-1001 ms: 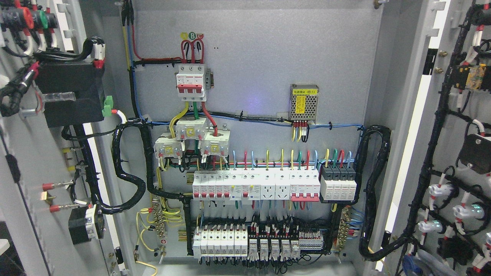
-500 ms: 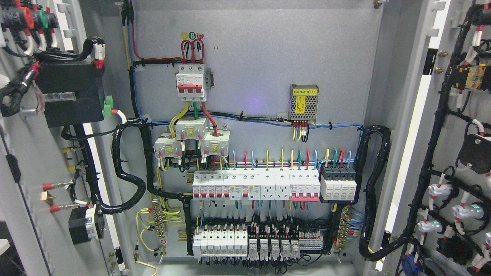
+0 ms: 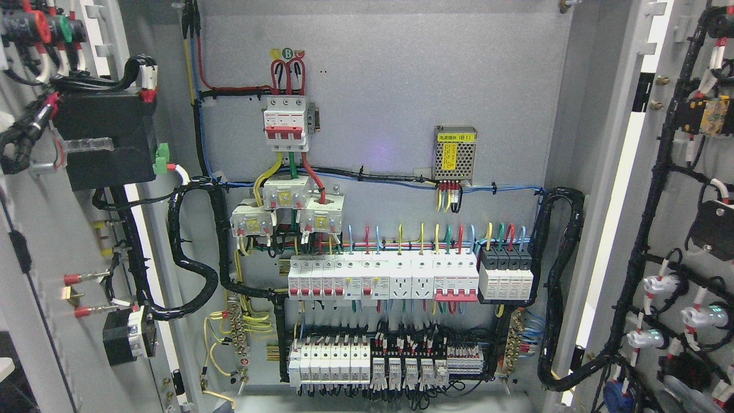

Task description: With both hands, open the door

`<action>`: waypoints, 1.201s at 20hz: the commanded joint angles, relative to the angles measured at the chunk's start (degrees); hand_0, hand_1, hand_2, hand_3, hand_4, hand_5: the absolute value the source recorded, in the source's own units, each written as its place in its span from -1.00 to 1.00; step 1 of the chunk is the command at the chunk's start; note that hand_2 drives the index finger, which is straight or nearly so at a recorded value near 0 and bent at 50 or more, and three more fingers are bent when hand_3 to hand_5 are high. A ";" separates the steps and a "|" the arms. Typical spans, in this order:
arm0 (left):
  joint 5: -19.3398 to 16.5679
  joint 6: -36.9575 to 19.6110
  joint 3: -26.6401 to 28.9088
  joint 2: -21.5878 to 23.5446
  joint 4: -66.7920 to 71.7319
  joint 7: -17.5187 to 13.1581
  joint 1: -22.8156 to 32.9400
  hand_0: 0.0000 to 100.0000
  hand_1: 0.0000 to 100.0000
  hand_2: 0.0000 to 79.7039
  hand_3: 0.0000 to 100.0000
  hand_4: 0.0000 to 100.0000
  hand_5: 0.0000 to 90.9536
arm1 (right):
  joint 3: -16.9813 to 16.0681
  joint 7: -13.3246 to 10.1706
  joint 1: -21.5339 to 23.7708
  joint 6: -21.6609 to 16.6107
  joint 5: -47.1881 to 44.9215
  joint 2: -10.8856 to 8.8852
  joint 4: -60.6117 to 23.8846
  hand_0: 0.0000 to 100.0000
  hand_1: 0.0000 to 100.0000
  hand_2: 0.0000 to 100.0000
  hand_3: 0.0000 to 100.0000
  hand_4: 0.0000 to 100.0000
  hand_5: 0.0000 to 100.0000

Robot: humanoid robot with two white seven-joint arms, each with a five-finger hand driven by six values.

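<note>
Doors both swung wide: left door (image 3: 51,229) fills the frame's left edge, right door (image 3: 676,201) the right. Neither hand shows, so can't tell their state or which is nearer.

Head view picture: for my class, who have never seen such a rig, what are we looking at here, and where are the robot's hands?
This one picture comes from a camera on a humanoid robot's head. It faces an open electrical cabinet. Both doors stand swung wide: the left door and the right door, each carrying wired parts on its inside. Between them the back panel holds rows of white breakers, a red-handled main switch and a small metal power supply. Neither robot hand shows, so nothing is seen held.
</note>
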 commanded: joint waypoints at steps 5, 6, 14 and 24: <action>6.46 -40.81 11.56 1.85 -1.32 -0.11 -0.20 -0.76 -0.22 -1.00 -1.00 -1.00 -1.00 | -5.67 0.19 2.76 -0.06 -2.84 -0.07 2.27 -0.76 -0.22 -1.00 -1.00 -1.00 -1.00; 7.60 -40.81 12.61 2.55 -1.32 -0.11 -0.12 -0.76 -0.22 -1.00 -1.00 -1.00 -1.00 | -6.28 0.19 3.29 -0.06 -3.28 -0.07 2.27 -0.76 -0.22 -1.00 -1.00 -1.00 -1.00; 18.24 -38.53 21.14 9.76 -0.10 -0.20 2.87 -0.76 -0.22 -1.00 -1.00 -1.00 -1.00 | -8.40 0.19 5.40 -0.42 -3.81 0.19 2.18 -0.76 -0.22 -1.00 -1.00 -1.00 -1.00; 23.70 -30.63 26.86 16.35 8.69 -0.20 0.24 -0.76 -0.22 -1.00 -1.00 -1.00 -1.00 | -10.42 0.19 6.89 -0.42 -6.18 0.19 3.23 -0.76 -0.22 -1.00 -1.00 -1.00 -1.00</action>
